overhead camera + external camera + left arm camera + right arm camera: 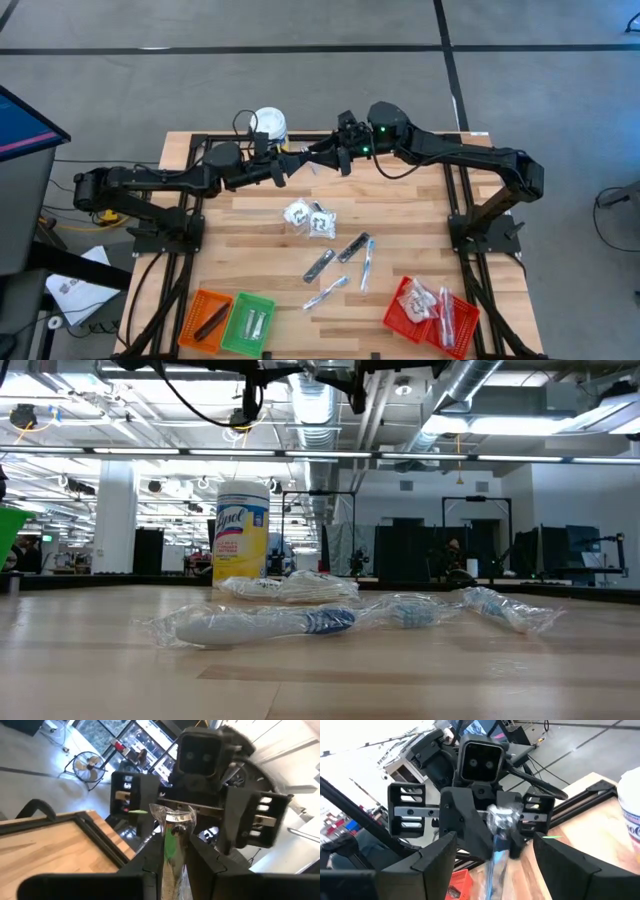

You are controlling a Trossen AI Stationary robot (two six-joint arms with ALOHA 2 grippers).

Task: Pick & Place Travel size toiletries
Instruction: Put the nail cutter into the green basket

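Toiletry stick point(172, 840), slim, silvery, plastic-wrapped, is hanging in mid-air above the far edge of the wooden slatted desk point(400, 215), between my two end effectors. My left end effector point(283, 165) is clamping it, both dark fingers point(150, 865) pressed against the wrapper. My right end effector point(335, 155) is facing it head-on, fingers point(437, 857) standing wide on either side of the stick's crinkled tip point(502, 817), not touching it as far as I can see.

Remaining toiletries are lying mid-desk: a cluster of white square sachets with black marks point(310, 218), two dark narrow sticks point(335, 255), a pale wrapped stick point(367, 262) just beside them, another silvery one point(325, 292) nearer the front. From desk height, clear-wrapped white and blue items point(265, 622) are lying in a row.

Yellow canister with a white lid point(268, 125) is standing at the far edge, near my left wrist. Orange mesh basket point(205, 318) and green mesh basket point(248, 325) are sitting side by side at the front left corner, each holding an item; red mesh basket point(430, 315) at the front right is holding several wrapped pieces.
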